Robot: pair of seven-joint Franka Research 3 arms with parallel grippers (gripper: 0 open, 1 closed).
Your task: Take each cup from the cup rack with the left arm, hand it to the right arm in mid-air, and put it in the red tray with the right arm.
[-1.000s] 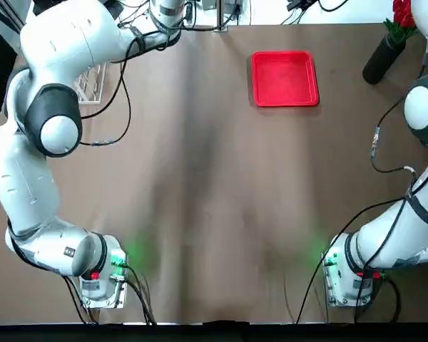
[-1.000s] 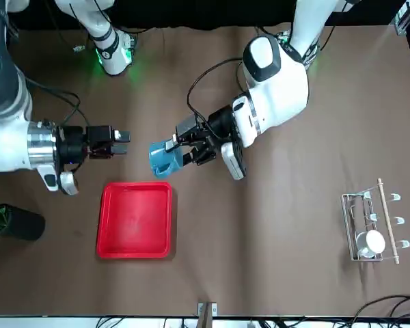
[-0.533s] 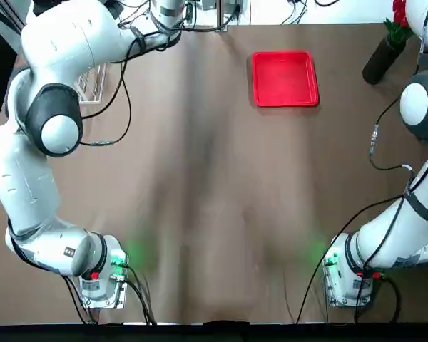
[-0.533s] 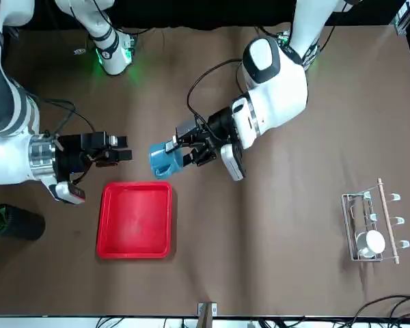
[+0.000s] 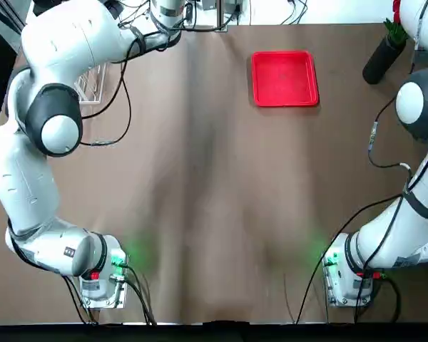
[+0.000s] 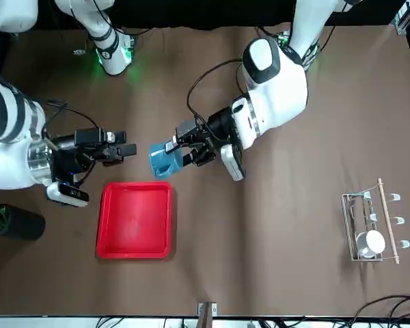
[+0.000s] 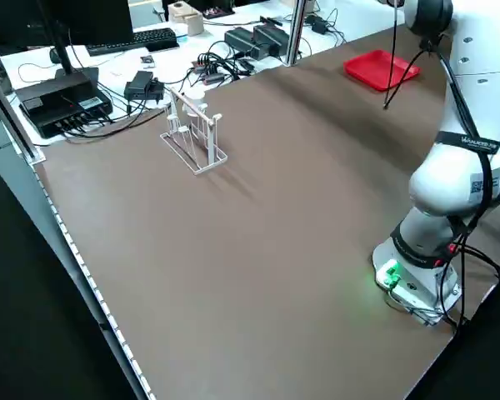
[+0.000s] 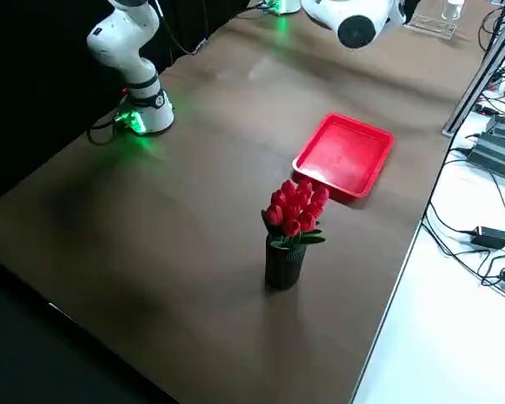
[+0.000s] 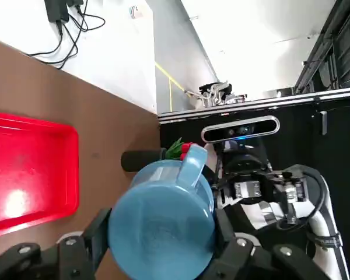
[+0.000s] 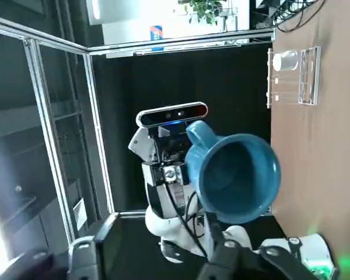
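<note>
In mid-air above the table, my left gripper (image 6: 174, 156) is shut on the blue cup (image 6: 161, 160). The left wrist view shows the cup's base (image 9: 162, 226) between the fingers. Facing it a short gap away is my right gripper (image 6: 123, 144), which is open and not touching the cup. The cup's open mouth (image 10: 238, 177) shows ahead of the spread fingers (image 10: 86, 252) in the right wrist view. Just below both grippers lies the red tray (image 6: 135, 219), with nothing in it. The white cup (image 6: 374, 241) sits in the cup rack (image 6: 370, 229) at the far side.
A black vase of red flowers (image 8: 289, 238) stands near the red tray (image 8: 345, 156) by the table's corner. Cables, power bricks and a keyboard lie on the white bench beyond the cup rack (image 7: 195, 137). Both arm bases (image 5: 103, 274) glow green.
My right arm has swung its wrist round and brought its open gripper slightly closer to the blue cup. The left arm and the cup have stayed still.
</note>
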